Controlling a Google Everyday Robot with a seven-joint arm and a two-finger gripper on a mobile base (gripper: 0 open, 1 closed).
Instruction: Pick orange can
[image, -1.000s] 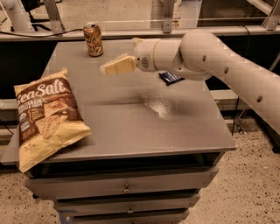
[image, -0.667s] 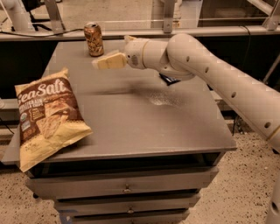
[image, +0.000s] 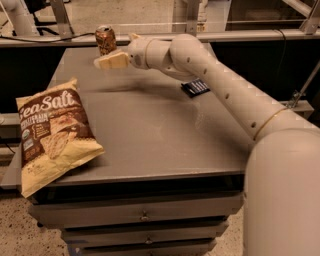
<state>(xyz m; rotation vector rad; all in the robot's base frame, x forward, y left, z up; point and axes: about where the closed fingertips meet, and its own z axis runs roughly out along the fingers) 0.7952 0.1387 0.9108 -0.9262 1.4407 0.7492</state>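
The orange can (image: 105, 39) stands upright at the back left of the grey table (image: 150, 130), with an orange-copper body and a silver top rim. My gripper (image: 111, 61) is just in front of the can, slightly to its right and a little above the table, pointing left. It holds nothing. My white arm (image: 220, 90) reaches in from the lower right across the table.
A large sea salt chip bag (image: 52, 132) lies at the table's front left, overhanging the edge. A flat dark-blue snack wrapper (image: 195, 88) lies on the right side, partly under my arm. Drawers are below the tabletop. A rail runs behind the table.
My gripper has moved left and away across the table, closing in on the orange can. The can, bag and wrapper have not moved.
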